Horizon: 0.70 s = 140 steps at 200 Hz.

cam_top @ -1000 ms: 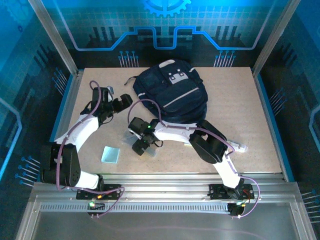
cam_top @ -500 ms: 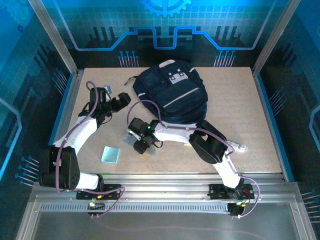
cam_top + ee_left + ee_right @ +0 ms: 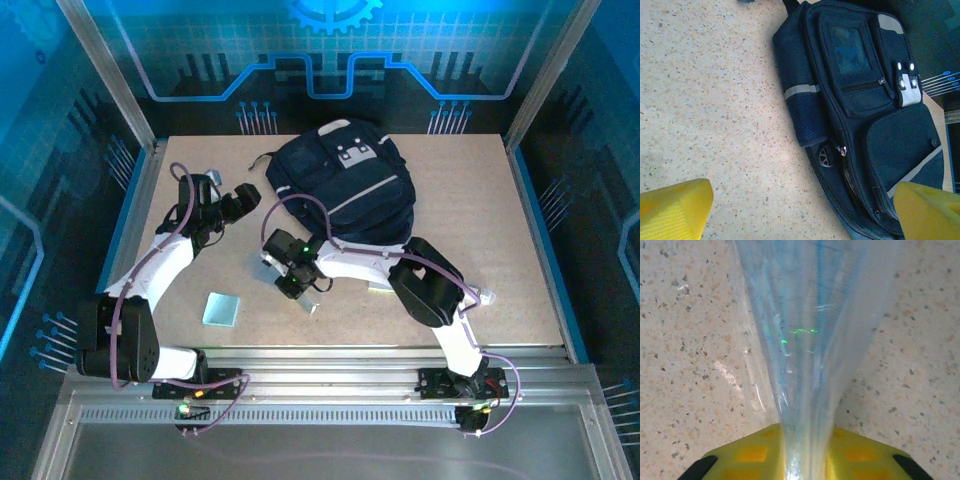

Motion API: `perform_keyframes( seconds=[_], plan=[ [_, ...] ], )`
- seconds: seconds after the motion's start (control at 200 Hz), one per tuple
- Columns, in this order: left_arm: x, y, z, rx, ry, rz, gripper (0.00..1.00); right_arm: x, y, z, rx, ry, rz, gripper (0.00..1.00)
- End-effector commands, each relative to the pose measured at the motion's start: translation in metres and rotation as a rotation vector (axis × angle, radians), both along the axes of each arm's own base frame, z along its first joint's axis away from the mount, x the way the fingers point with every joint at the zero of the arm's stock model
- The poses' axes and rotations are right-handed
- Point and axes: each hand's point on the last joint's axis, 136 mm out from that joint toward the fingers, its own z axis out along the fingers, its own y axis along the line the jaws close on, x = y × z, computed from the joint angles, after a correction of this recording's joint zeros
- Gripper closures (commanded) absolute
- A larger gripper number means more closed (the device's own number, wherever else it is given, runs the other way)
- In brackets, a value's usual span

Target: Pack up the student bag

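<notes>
Since the right gripper (image 3: 802, 460), just on the near side of the student bag (image 3: 340, 190) lying flat on the table (image 3: 500, 260), pinches only the middle of a clear plastic sheet (image 3: 815, 340) while the left gripper (image 3: 243, 202) stands spread beside the bag, the slick sheet may slip on lifting.

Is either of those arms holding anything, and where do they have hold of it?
The right tool pinches a clear, blue-tinted plastic sheet by its middle. The left tool, open, holds nothing.
</notes>
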Motion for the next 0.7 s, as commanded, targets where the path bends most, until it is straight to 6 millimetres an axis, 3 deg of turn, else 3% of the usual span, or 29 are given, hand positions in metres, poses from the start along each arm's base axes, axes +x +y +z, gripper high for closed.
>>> perform_keyframes(
  seconds=[0.0,0.13,0.255,0.34,0.495,0.695],
  plan=[
    [0.002,-0.004,0.018,-0.030,-0.043,-0.018,0.06,0.002,-0.016,0.014,0.021,0.043,-0.047,0.83],
    [0.004,-0.012,0.022,-0.013,-0.045,-0.044,0.06,0.006,-0.018,0.023,0.085,0.082,-0.073,1.00],
    [0.009,-0.027,0.029,0.050,-0.069,-0.106,0.07,0.012,-0.024,0.043,0.154,0.103,-0.102,1.00],
    [0.013,-0.043,0.034,0.101,-0.088,-0.162,0.07,0.022,-0.040,0.059,0.186,0.097,-0.160,1.00],
    [0.021,-0.088,0.047,0.201,-0.144,-0.296,0.11,0.053,-0.103,0.093,0.251,0.076,-0.371,1.00],
    [0.031,-0.156,0.056,0.264,-0.205,-0.485,0.15,0.090,-0.218,0.120,0.260,-0.061,-0.704,1.00]
  ],
)
